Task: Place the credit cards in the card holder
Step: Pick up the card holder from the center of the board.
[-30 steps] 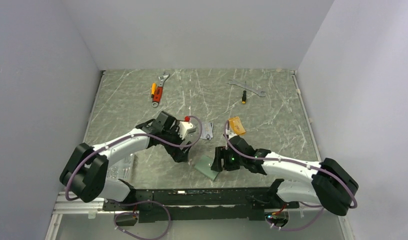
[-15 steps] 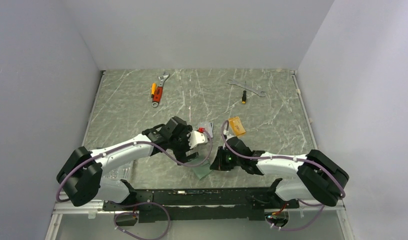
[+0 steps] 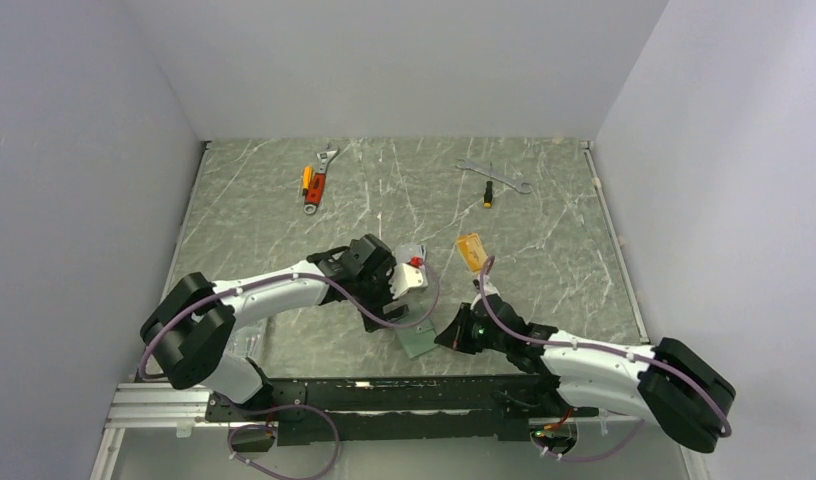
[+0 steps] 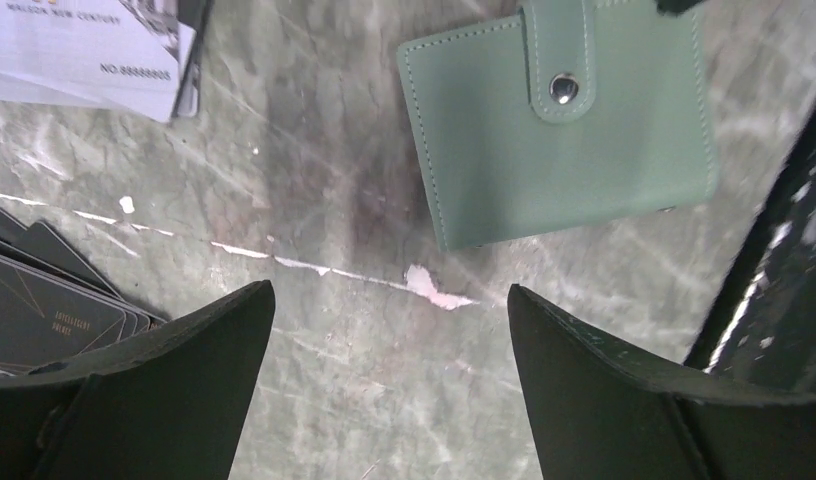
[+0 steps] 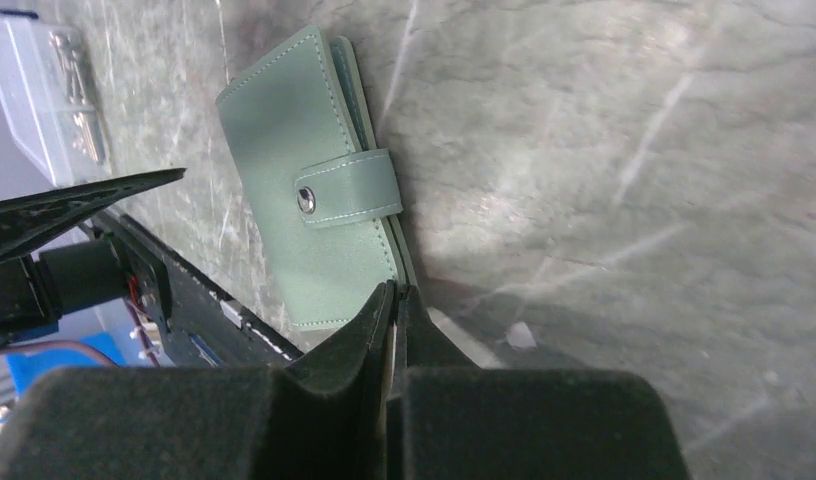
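Note:
The sage-green card holder (image 3: 420, 340) lies snapped closed near the table's front edge, its snap tab showing (image 4: 564, 130) (image 5: 304, 230). My right gripper (image 3: 452, 335) (image 5: 395, 290) is shut, and its tips pinch the holder's right edge. My left gripper (image 3: 392, 312) (image 4: 389, 290) hangs open over bare table just left of the holder, holding nothing. Black credit cards (image 4: 44, 300) lie fanned beside its left finger. A silver-grey printed card (image 4: 84, 50) (image 3: 415, 256) lies farther back, partly under the left wrist. An orange-gold card (image 3: 472, 250) lies apart, behind the right arm.
An orange-handled adjustable wrench (image 3: 317, 182) lies at the back left. A plain wrench (image 3: 494, 176) and a small screwdriver (image 3: 489, 193) lie at the back right. The black base rail (image 3: 384, 385) runs right along the holder's near side. Grey walls close in three sides.
My right gripper closed on the holder's edge as its arm drew back to the near right. My left gripper moved right toward the holder and stays open.

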You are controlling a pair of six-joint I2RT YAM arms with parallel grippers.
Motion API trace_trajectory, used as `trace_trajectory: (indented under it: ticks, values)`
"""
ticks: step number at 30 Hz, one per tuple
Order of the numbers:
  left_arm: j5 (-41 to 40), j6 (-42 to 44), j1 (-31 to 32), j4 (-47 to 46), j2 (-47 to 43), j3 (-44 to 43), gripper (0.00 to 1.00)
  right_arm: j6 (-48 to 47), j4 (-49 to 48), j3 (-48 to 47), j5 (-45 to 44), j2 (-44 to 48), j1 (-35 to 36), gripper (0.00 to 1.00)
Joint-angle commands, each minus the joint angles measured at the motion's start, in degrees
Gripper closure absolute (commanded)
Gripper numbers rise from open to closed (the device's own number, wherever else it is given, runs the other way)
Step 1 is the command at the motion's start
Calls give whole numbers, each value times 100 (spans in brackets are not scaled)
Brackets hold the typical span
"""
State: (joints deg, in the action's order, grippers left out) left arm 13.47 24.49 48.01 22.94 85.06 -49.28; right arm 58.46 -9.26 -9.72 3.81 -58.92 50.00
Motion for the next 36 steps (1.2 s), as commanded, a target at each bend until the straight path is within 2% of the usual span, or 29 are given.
trace_trajectory:
  ticks: [1, 6, 11, 19, 27, 29, 36]
  values:
    - [568, -1026, -113, -202, 16, -294, 7, 441, 834, 336, -813, 293, 38, 100]
    - [1275, -1783, -389, 96, 476, -583, 12, 685, 841, 326, -983, -308, 49, 100]
    - [2002, -2813, -799, -22, 842, -335, 12, 951, 579, 510, -1096, -635, 47, 100]
    - [2299, -4257, -844, -1257, 1071, 375, 12, 1102, 370, 436, -1236, -1001, 92, 100]
    - [2472, -4828, -728, -2047, 1375, 567, 15, 841, 32, 62, -1089, -1770, 155, 100]
    - [2583, -4766, -756, -2052, 1279, 493, 21, 789, -6, -15, -1099, -1841, 184, 100]
    - [2958, -4730, -1093, -2506, 1223, 638, 59, 605, 13, -72, -1164, -1656, 212, 100]
